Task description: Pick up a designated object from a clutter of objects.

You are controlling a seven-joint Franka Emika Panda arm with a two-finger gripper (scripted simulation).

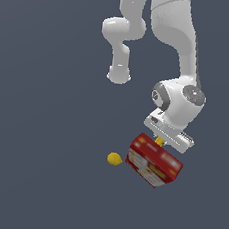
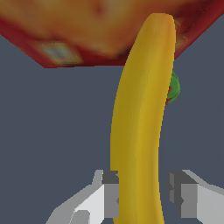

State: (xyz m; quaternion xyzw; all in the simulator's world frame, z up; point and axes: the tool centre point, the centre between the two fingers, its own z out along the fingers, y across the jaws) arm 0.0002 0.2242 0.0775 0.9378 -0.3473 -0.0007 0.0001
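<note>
Between the grey pads of the white gripper [image 2: 142, 194], whose jaws stand apart on either side without clearly touching it, lies the long curved yellow banana [image 2: 140, 127], just beside the large red cracker box [image 1: 154, 161], near the small round yellow lemon [image 1: 114, 159].

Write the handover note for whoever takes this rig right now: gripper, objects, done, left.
Gripper: open, fingers on either side of the banana; one side shows a gap, so no grip.
Objects: banana on the surface, far end by the red cracker box. Lemon to the box's left in the exterior view. A small green-and-red object peeks out behind the banana.
Done: gripper lowered astride the banana.
Left: close, lift.
</note>
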